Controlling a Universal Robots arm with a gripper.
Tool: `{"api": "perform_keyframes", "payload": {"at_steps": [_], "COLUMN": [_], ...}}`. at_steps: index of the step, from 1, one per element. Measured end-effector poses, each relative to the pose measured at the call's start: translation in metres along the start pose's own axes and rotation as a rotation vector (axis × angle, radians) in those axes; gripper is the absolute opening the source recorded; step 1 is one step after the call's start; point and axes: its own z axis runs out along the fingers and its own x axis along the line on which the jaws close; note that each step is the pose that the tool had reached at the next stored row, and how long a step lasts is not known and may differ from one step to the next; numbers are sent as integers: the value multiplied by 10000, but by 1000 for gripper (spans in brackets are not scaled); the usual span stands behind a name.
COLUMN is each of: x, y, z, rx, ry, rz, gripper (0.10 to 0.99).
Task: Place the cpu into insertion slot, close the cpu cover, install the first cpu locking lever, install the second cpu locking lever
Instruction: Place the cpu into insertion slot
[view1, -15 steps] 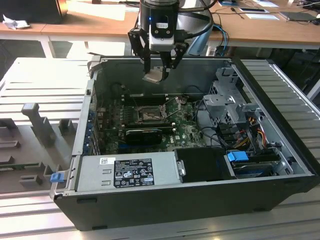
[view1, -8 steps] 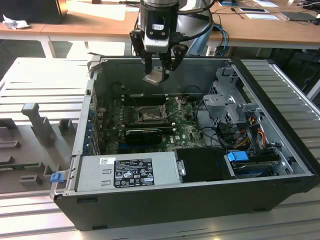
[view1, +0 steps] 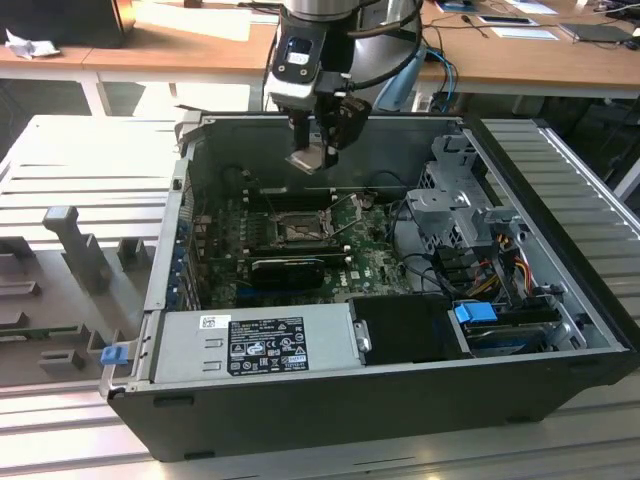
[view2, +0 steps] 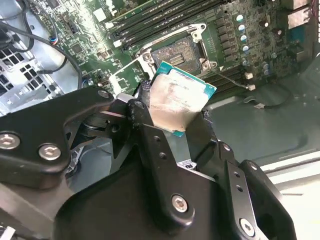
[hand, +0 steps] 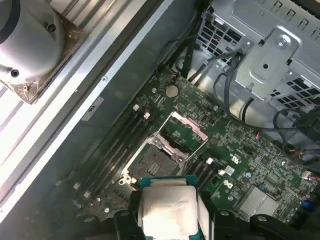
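Observation:
My gripper (view1: 310, 158) hangs above the open computer case, shut on the cpu (view1: 307, 161), a small square chip with a pale metal face. In both wrist views the cpu (view2: 176, 102) (hand: 167, 207) sits clamped between the black fingers (view2: 145, 122) (hand: 131, 212), held in the air and apart from the board. Below it lies the insertion slot (view1: 297, 229) (view2: 177, 52) (hand: 156, 162), a dark square socket that is bare inside. The cpu cover (hand: 189, 126) stands swung up and open beside the socket. A thin locking lever (view1: 347, 214) sticks up next to the socket.
A grey power supply (view1: 255, 345) fills the case's near side. A metal drive cage (view1: 455, 205) with cables is on the exterior view's right. A black finned card (view1: 290, 265) lies just in front of the socket. Memory slots (view2: 160, 20) run alongside it.

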Motion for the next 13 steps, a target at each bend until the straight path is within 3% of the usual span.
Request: {"api": "perform_keyframes", "payload": {"at_steps": [4,10,13], "x": [-1,-2,-3], "y": [-5,-8,-10], "z": [56,90,125], "rx": [-33,-49,-68], "ry": [-119,-181,-248], "rz": [1474,2229,3059], "gripper": [529,529,529]}}
